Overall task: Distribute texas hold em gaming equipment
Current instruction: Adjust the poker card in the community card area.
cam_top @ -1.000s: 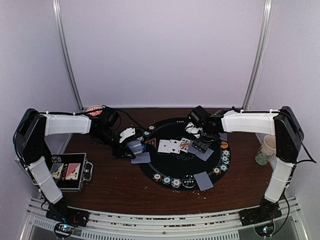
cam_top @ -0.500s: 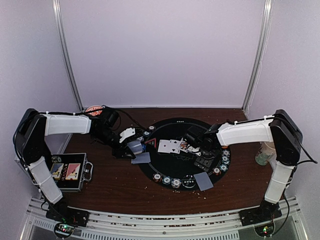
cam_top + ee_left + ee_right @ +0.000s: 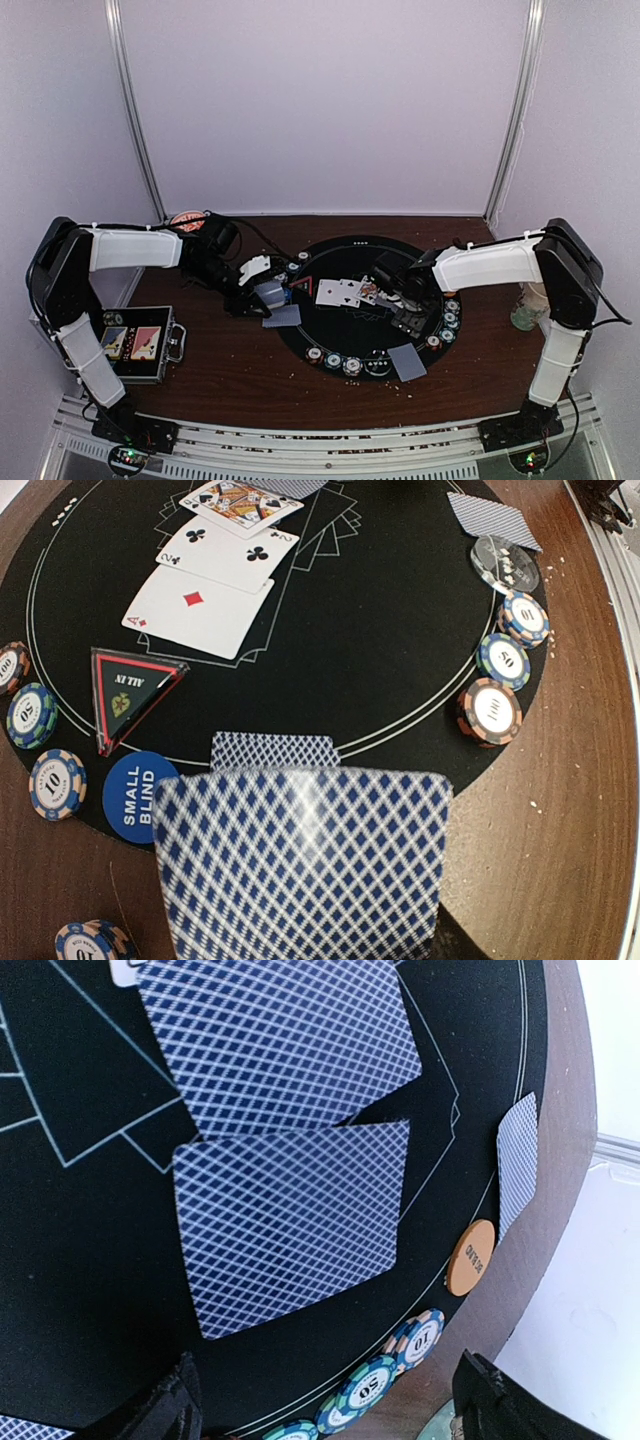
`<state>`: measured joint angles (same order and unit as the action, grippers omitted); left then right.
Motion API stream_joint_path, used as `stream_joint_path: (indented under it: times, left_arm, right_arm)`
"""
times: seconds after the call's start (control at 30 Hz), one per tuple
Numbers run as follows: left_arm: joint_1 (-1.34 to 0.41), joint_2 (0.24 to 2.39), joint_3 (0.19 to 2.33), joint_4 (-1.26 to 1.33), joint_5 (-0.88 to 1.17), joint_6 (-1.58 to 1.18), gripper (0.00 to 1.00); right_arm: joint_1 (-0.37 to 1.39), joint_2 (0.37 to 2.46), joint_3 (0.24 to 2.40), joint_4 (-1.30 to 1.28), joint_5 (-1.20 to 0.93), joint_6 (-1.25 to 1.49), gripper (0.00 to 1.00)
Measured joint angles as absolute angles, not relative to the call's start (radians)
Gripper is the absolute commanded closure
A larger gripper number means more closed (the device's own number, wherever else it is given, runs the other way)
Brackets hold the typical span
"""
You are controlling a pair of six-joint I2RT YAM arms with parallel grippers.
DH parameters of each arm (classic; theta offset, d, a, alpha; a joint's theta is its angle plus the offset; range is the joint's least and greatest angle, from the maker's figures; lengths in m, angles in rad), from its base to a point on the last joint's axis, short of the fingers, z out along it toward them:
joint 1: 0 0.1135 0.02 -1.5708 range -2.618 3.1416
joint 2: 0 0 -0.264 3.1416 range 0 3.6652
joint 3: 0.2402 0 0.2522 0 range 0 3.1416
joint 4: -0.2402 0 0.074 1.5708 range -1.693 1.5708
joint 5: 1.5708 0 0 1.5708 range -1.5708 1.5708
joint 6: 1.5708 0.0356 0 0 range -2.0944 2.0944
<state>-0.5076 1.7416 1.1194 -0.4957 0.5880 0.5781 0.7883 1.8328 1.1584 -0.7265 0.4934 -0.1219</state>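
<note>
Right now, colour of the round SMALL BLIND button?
Blue round SMALL BLIND button with white lettering; clearest in left wrist view.

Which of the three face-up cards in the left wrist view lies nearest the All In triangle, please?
The ace of diamonds: its corner nearly touches the triangle marker, while the two of clubs and the court card lie farther up the mat.

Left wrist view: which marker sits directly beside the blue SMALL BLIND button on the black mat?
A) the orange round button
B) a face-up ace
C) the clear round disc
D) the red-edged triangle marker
D: the red-edged triangle marker lies just above the blue SMALL BLIND button, its lower tip nearly touching it, on the black mat.
</note>
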Motion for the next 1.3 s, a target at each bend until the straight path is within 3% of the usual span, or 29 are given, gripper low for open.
stream_joint_path:
  times: [0.8,1.3]
  left_arm:
    - [-0.508,1.742,1.119,-0.496,0.588,0.578,0.52]
    - [-0.508,1.742,1.119,-0.496,0.588,0.578,0.52]
  right_arm:
    - [0.764,1.827,1.168,-0.701,0.414,-0.126,0.11]
    - [0.772,1.896,1.208,-0.678,0.505,-0.102,0.11]
